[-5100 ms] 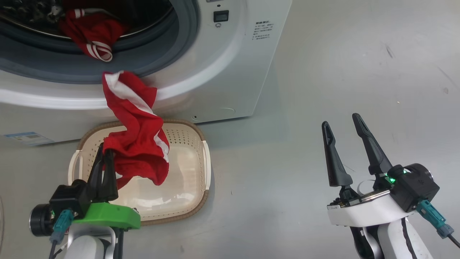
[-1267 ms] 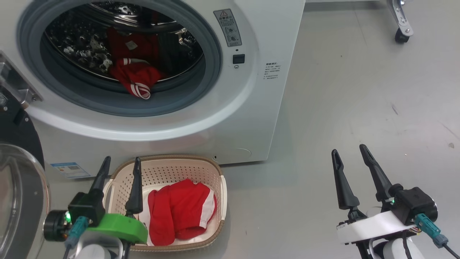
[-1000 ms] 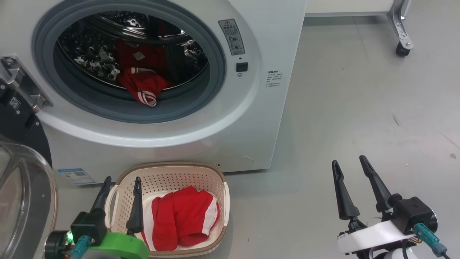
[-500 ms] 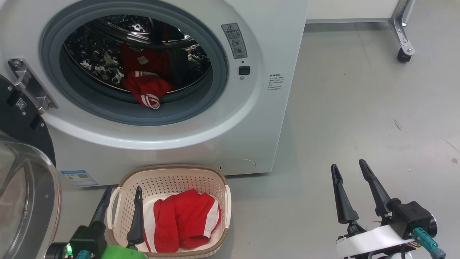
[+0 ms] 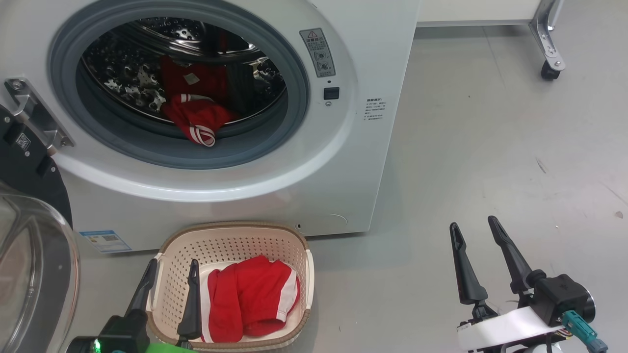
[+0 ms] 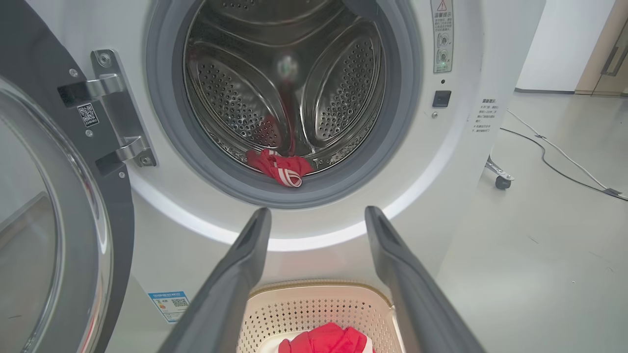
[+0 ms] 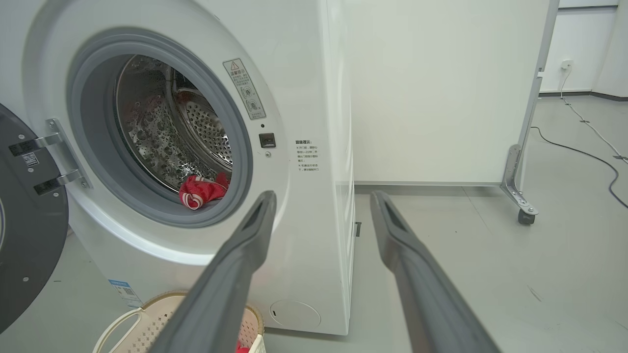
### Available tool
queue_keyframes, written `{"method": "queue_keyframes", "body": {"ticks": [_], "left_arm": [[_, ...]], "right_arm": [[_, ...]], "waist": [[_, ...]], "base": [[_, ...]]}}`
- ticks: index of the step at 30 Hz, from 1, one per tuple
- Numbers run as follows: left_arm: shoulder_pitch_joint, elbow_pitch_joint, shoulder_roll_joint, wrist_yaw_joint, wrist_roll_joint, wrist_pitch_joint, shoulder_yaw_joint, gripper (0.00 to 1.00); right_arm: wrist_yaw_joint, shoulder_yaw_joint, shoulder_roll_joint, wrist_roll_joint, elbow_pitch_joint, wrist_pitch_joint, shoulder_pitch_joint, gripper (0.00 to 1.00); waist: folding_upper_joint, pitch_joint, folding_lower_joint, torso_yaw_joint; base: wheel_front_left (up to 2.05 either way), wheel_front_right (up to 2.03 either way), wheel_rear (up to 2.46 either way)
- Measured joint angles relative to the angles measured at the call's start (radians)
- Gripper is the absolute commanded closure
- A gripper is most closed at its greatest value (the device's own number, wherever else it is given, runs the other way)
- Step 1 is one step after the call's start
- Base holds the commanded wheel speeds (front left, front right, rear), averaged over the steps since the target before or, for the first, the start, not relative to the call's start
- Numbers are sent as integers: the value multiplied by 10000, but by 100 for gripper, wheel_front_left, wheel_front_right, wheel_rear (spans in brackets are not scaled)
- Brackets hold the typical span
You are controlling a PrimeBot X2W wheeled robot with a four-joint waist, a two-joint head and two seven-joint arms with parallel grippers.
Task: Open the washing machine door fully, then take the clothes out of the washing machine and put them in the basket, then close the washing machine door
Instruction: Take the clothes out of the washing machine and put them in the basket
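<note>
The white washing machine stands with its door swung wide to the left, hinge bracket showing. Red clothes with white stripes lie at the drum's front lip. Another red garment lies in the cream basket on the floor before the machine. My left gripper is open and empty over the basket's left rim, its fingers aimed at the port. My right gripper is open and empty above bare floor to the right of the machine.
A white panel on a castor foot stands behind the machine at the right. A dark cable runs over the grey floor beyond it. The open door takes up the space at the left.
Five seconds ago my left gripper held a red garment over the basket; it now lies in the basket and the gripper is open. In the last second, only the view shifts slightly.
</note>
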Motion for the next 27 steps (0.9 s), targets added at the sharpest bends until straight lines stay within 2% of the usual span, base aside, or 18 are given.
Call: {"method": "queue_keyframes", "body": {"ticks": [17, 27], "left_arm": [[1, -426, 12, 174, -240, 2, -295, 0], [-1011, -295, 13, 211, -255, 309, -372, 0]], "right_arm": [[10, 82, 0, -107, -443, 0, -4, 0], [38, 257, -2, -167, -784, 0, -190, 0]], "waist": [[0, 665, 1, -92], [0, 1655, 1, -258]], "base": [[0, 0, 0], [0, 0, 0]]}}
